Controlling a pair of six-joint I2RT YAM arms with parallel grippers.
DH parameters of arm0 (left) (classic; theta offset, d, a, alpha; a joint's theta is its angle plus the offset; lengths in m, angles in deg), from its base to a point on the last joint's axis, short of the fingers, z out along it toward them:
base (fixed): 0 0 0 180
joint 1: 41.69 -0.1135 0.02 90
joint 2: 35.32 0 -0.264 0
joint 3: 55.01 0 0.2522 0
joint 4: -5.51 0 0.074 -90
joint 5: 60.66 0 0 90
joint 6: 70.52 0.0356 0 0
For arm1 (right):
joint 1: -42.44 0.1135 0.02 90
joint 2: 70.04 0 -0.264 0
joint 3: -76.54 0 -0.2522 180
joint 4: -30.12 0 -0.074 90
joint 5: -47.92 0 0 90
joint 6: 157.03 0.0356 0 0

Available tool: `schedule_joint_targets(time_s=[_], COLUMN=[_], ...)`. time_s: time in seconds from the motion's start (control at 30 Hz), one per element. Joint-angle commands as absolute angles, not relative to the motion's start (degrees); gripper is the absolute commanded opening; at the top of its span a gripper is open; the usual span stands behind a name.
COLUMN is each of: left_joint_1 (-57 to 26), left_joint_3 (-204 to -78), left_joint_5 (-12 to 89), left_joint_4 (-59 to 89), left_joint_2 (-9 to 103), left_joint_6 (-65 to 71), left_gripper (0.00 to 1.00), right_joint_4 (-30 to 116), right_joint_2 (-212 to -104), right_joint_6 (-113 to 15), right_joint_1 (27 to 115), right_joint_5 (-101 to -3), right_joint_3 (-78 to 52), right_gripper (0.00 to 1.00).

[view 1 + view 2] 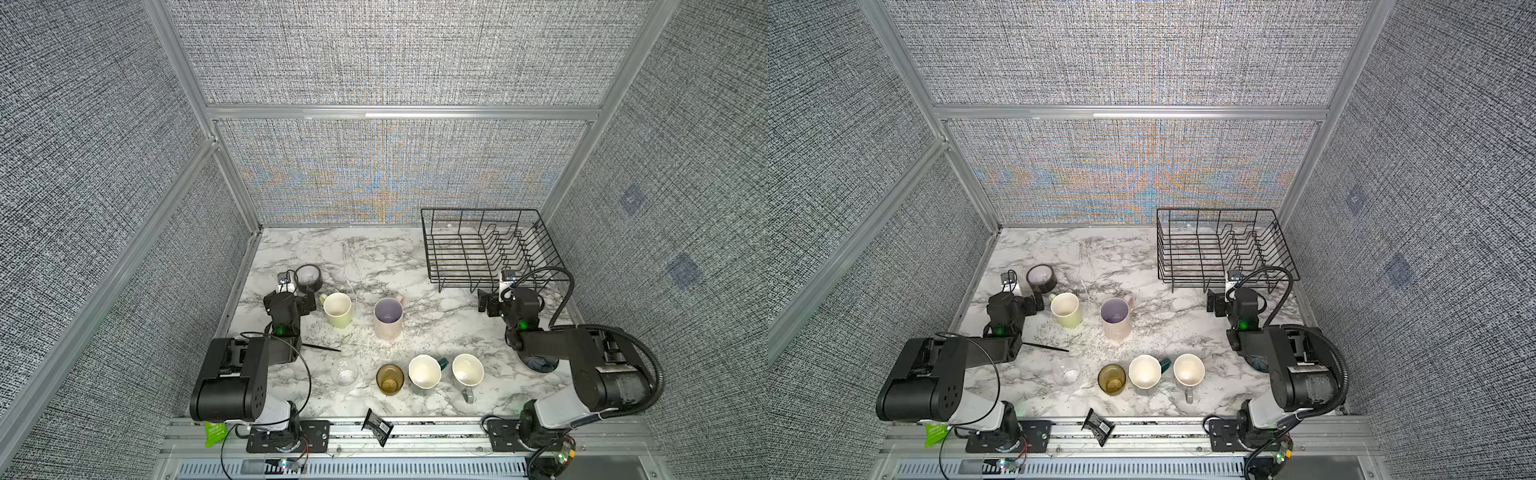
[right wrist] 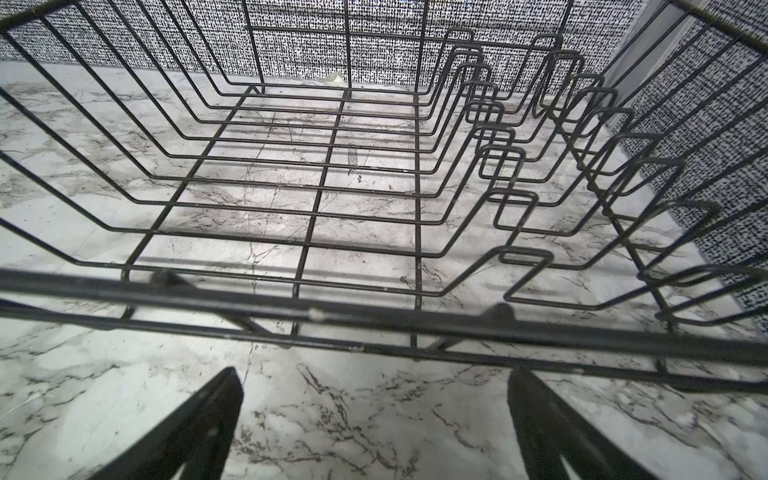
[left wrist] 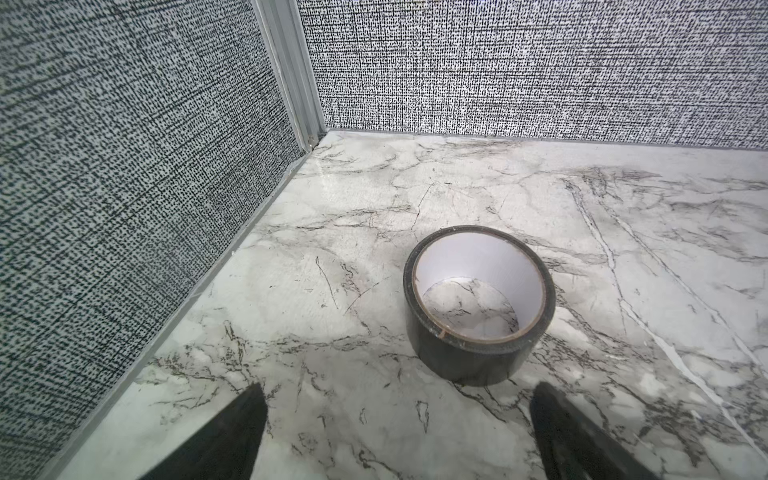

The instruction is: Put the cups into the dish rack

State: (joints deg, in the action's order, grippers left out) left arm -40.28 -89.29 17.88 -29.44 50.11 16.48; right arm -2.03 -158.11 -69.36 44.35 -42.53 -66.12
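You have a black tape roll point(image 3: 457, 357) sitting core-upward near the far left corner of the marble tabletop point(image 1: 374, 257), a thin black stick point(image 1: 322, 347) lying flat toward the front left, a dark bowl point(image 1: 540, 365) partly hidden at right, and a black packet point(image 1: 377, 426) on the front rail.

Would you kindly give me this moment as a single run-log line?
dish rack: empty | cups: all six on table | left end effector: open, empty | right end effector: open, empty

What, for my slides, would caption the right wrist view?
Open right gripper facing the empty dish rack on the marble table.
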Motion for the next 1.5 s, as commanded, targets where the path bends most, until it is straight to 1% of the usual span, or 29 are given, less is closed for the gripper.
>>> schedule_joint_targets(time_s=[0.0, 0.97, 1.07, 1.13, 1.2, 1.27, 1.33, 1.4, 1.47], left_joint_1=[-40.31, -40.35, -40.28, -40.28, -40.28, -40.3, -40.2, -40.02, -39.85], left_joint_3=[-89.74, -89.45, -89.27, -88.84, -88.92, -91.33, -94.42, -96.92, -97.61], left_joint_5=[17.74, 17.83, 18.62, 18.8, 19.84, 21.45, 22.16, 24.9, 25.05], left_joint_4=[-29.6, -29.86, -30.26, -28.59, -24.79, -16.09, -7.35, 0.45, 4.84], left_joint_2=[49.93, 49.85, 49.16, 46.51, 42.89, 38.45, 35.24, 31.5, 26.99], left_joint_6=[16.67, 16.67, 17.15, 17.27, 17.87, 17.62, 15.46, 16.13, 13.95], left_gripper=[0.99, 0.99, 0.99, 0.99, 0.99, 0.99, 0.99, 0.99, 0.99], right_joint_4=[-3.32, -3.91, -5.83, -2.74, 6.61, 19.41, 27.52, 31.52, 37.04], right_joint_2=[-157.9, -157.67, -156.12, -153.22, -148.97, -143.5, -139.14, -135.68, -132.84], right_joint_6=[-69.05, -68.75, -67.12, -66.43, -66.01, -63.56, -60.94, -56.86, -49.33], right_joint_1=[44.4, 44.11, 43.73, 43.32, 43.32, 43.32, 43.32, 43.33, 43.25], right_joint_5=[-42.69, -43.04, -40.51, -39.63, -37.67, -35.45, -33.77, -30.75, -25.51], right_joint_3=[-66.36, -66.7, -68.41, -67.86, -65.24, -60.92, -58.15, -56.68, -54.7], right_gripper=[0.99, 0.99, 0.99, 0.99, 0.99, 0.99, 0.99, 0.99, 0.99])
